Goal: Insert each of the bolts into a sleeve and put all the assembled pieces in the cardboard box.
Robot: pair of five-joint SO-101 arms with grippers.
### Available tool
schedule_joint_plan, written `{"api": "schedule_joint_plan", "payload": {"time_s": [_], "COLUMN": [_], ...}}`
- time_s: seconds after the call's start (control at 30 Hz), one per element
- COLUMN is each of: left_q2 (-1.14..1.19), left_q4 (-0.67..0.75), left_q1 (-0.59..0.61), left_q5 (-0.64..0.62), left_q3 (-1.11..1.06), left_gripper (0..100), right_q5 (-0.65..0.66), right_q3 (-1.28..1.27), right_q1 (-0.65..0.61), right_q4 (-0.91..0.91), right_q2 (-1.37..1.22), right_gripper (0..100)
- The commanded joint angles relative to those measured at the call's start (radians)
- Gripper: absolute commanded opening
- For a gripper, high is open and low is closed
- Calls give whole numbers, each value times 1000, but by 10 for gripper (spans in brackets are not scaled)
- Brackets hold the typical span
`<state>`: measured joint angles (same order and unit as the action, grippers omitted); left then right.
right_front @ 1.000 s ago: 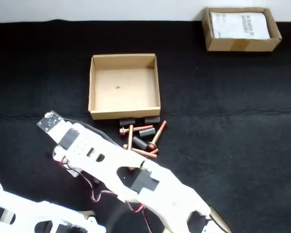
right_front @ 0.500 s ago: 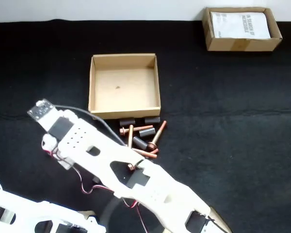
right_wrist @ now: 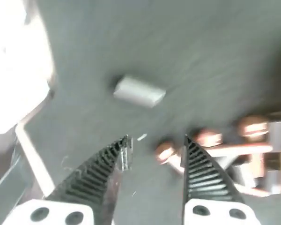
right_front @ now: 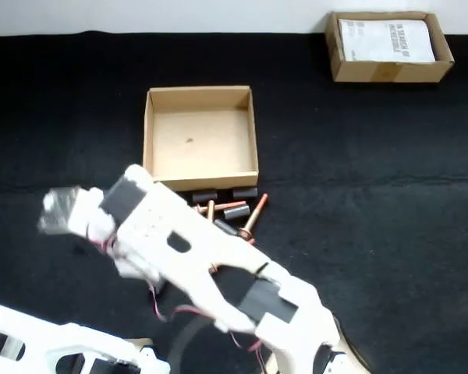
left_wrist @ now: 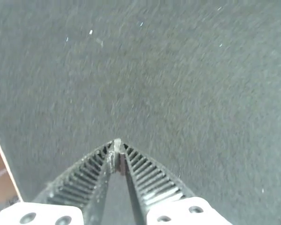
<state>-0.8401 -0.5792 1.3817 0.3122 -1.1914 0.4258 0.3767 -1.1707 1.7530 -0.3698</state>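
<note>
Copper bolts (right_front: 253, 212) and dark sleeves (right_front: 204, 195) lie in a small pile on the black mat just in front of the open cardboard box (right_front: 150, 136), which holds nothing. My right arm (right_front: 187, 249) stretches from the near right edge across the pile's near side and hides part of it. My right gripper (right_wrist: 155, 138) is open above the mat, with bolt heads (right_wrist: 203, 139) beside one finger and a lone sleeve (right_wrist: 139, 91) lying beyond the tips. My left gripper (left_wrist: 116, 146) is shut on nothing over bare mat.
A second cardboard box (right_front: 388, 72) with a printed sheet inside stands at the far right corner. My left arm (right_front: 39, 343) lies low at the near left corner. A pale edge (left_wrist: 2, 159) borders the mat beside the left gripper.
The right arm's wrist has turned and swung, and its forearm has shifted toward the box, covering more of the pile. The left arm has moved a little.
</note>
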Motion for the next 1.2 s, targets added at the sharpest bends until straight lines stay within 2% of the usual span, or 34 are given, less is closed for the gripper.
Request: {"api": "schedule_joint_plan", "payload": {"time_s": [0.0,0.17,0.23,0.4,0.63,0.93,1.17], "left_q2": [-4,1,1,1,-4,-4,-5], "left_q4": [23,23,21,21,21,23,23], "left_q1": [-50,-77,-81,-84,-85,-81,-85], "left_q5": [9,80,80,80,80,83,83], "left_q3": [7,5,4,4,5,7,5], "left_gripper": [14,14,14,14,13,13,11], "right_q5": [20,-14,-155,-647,-942,-1260,-1332], "right_q3": [-237,-341,-318,-208,-160,-153,-151], "right_q1": [-85,-105,-102,-41,-56,-93,-5], "right_q4": [4,-45,-87,-208,-211,-220,-266], "right_q2": [84,88,90,62,13,-41,-104], "right_gripper": [159,159,159,159,157,157,157]}}
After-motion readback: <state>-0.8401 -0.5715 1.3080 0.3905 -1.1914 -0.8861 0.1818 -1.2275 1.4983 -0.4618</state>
